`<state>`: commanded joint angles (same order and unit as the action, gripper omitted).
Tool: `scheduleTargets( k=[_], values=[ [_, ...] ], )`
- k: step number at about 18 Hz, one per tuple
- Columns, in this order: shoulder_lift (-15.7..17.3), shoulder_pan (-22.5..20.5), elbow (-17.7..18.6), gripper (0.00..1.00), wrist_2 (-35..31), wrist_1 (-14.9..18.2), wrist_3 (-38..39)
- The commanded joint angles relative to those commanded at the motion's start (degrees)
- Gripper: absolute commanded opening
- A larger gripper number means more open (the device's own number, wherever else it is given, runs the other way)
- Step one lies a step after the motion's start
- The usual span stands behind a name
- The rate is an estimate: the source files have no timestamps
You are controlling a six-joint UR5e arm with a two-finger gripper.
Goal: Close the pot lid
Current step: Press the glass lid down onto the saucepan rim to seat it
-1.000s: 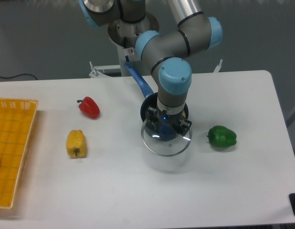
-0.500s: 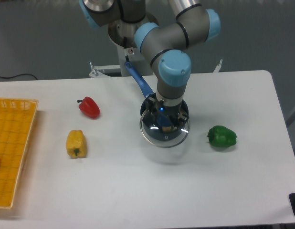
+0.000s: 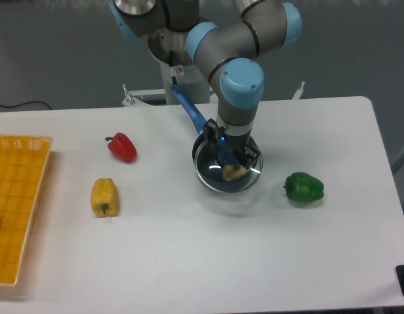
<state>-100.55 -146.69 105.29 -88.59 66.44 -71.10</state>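
Lid gripped by closed fingers above pot.

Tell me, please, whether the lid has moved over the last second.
Yes. The lid, held at its knob by the gripper, has shifted toward the back of the table, away from the front edge; judged against the unmoved green pepper, it now sits over the pot.

Robot lab, white table, grey backdrop
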Motion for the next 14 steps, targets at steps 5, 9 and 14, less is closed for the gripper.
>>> scheduleTargets(
  k=[5, 9, 14],
  values=[
    [0.6, -0.4, 0.5, 0.66, -0.1, 0.0, -2.2],
    [1.6, -1.4, 1.8, 0.66, -0.1, 0.0, -5.3],
    [1.6, -1.2, 2.1, 0.66, -0.1, 0.0, -5.5]
  ],
)
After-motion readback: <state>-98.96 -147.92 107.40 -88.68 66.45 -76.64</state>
